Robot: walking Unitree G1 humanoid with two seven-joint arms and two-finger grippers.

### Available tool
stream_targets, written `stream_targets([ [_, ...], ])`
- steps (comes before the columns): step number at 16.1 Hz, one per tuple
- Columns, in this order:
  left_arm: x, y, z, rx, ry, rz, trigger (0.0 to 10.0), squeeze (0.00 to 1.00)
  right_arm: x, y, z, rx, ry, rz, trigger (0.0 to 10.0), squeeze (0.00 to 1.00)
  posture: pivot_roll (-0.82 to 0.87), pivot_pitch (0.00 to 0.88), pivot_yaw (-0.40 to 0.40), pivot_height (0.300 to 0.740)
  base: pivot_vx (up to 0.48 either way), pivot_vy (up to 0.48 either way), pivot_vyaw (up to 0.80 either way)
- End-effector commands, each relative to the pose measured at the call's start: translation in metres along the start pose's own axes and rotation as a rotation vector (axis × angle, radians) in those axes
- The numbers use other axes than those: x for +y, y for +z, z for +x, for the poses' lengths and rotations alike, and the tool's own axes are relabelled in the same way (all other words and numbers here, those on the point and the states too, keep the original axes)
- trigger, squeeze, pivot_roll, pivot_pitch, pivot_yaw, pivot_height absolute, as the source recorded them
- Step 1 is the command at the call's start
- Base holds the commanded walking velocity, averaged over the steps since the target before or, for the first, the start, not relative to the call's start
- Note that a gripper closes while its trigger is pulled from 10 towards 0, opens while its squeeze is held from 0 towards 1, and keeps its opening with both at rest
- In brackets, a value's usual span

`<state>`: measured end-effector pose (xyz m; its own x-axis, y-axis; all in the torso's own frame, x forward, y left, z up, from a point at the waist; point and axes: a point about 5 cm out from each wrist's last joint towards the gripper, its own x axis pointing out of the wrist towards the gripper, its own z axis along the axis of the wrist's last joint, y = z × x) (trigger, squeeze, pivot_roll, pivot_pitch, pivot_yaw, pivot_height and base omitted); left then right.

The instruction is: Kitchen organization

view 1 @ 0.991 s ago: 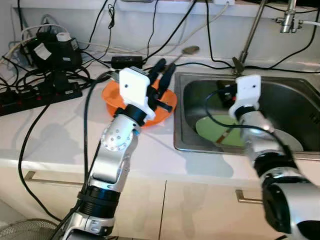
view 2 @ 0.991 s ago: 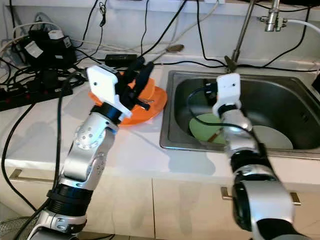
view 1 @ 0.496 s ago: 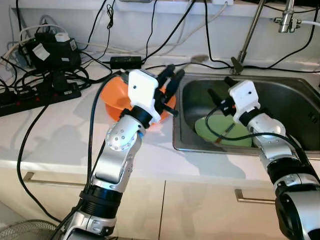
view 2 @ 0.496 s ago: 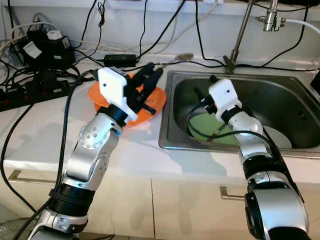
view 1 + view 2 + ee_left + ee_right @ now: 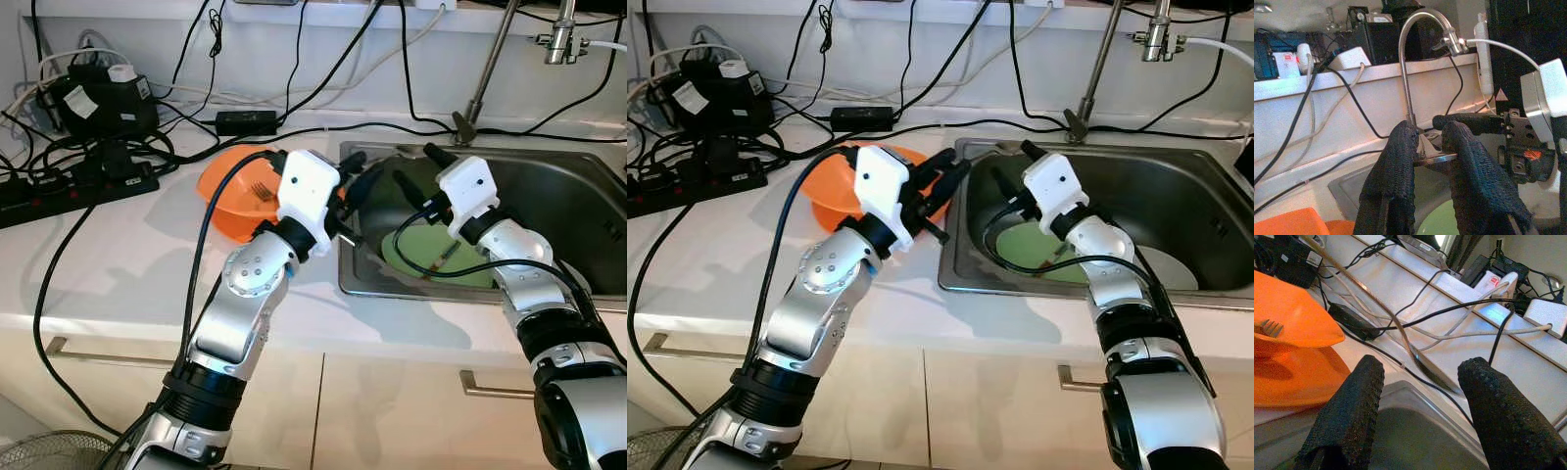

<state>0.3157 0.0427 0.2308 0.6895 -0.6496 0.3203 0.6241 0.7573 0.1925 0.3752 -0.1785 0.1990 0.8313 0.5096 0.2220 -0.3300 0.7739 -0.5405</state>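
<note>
One round green plate [image 5: 431,253] lay in the steel sink [image 5: 588,196]. A metal spoon [image 5: 1437,158] was pinched by the left gripper [image 5: 1430,147]. The right gripper [image 5: 1420,396] was spread apart. A fork [image 5: 257,188] was seen in the orange plastic bowl [image 5: 235,196].

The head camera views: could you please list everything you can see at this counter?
Bowl: one, orange, on the counter left of the sink.
Fork: one, metal, in the bowl.
Plate: one, orange, under the bowl.
Sink: one, steel, set in the counter.
Green plate: one, in the sink.
White plate: one, in the sink.
Faucet: one, metal, behind the sink.
Spoon: one, metal, in the left gripper.
Cables: many, black and white, along the back.
Power strip: one, black, far left.
Left gripper: shut on the spoon at the sink's edge.
Right gripper: open, above the sink.
</note>
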Motion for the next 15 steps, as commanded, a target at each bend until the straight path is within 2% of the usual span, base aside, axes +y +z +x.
stream_targets([
  [1, -0.003, -0.001, 0.001, 0.019, -0.026, 0.008, 10.0, 0.0, 0.002, 0.003, -0.001, -0.023, 0.008, -0.007, 10.0, 0.0, 0.04, 0.0, 0.022, 0.74, 0.0, 0.0, 0.0],
  [15, -0.009, -0.012, 0.002, 0.087, -0.081, 0.007, 10.0, 0.0, 0.019, 0.018, 0.008, -0.107, 0.053, 0.01, 10.0, 0.0, 0.03, 0.0, 0.038, 0.74, 0.0, 0.0, 0.0],
])
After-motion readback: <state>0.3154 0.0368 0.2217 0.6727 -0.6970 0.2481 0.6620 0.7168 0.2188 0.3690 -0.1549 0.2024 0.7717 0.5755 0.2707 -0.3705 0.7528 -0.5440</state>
